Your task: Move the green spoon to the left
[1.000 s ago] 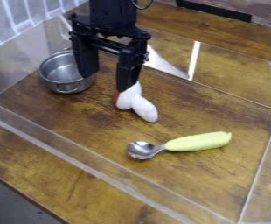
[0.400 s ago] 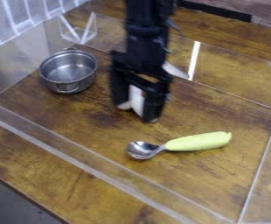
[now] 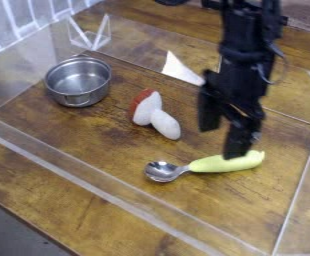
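Observation:
The green spoon [image 3: 205,165] lies flat on the wooden table, its yellow-green handle pointing right and its silver bowl at the left end. My gripper [image 3: 225,130] points straight down just above the handle end of the spoon, open, with nothing between its black fingers [image 3: 210,108]. The upper edge of the handle's middle sits partly behind the lower finger.
A white stubby object with a red tip [image 3: 154,112] lies left of the gripper. A round steel bowl [image 3: 78,81] stands at the far left. Clear plastic walls [image 3: 118,190] fence the table's work area on all sides.
The gripper has swung from above the white object, right and down toward the spoon's handle, rolling about its axis. It stayed open. The white object now shows fully.

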